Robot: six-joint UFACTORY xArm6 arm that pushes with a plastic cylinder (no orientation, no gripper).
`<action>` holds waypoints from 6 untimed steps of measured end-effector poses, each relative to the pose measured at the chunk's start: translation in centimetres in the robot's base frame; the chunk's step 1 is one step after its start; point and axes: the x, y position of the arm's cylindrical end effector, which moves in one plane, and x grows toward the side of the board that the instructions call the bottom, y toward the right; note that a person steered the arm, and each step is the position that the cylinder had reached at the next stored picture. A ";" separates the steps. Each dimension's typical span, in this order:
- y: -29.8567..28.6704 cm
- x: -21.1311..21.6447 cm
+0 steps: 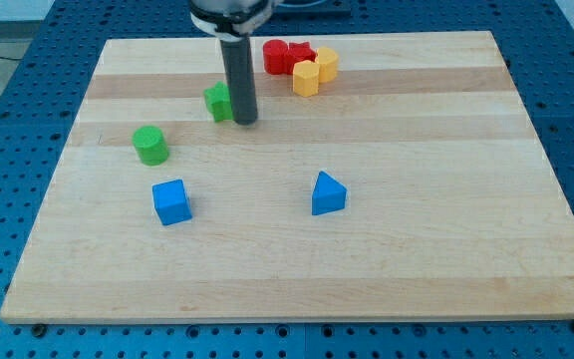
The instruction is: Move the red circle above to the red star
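The red circle (275, 56) sits near the view's top, just left of the red star (298, 55), and the two touch or nearly touch. My tip (244, 122) is on the board below and to the left of them, right beside a green block (218, 101) that the rod partly hides.
Two yellow blocks (306, 78) (326, 63) lie right of and below the red star. A green cylinder (150, 146) is at the left. A blue cube (171, 202) and a blue triangle block (328, 194) lie lower down. The wooden board (417, 249) ends on a blue pegboard.
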 end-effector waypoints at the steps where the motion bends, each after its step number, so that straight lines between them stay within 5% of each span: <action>1: -2.7 -3.6; 3: -0.9 -8.2; 4: 6.0 -9.1; 6: 4.4 -12.4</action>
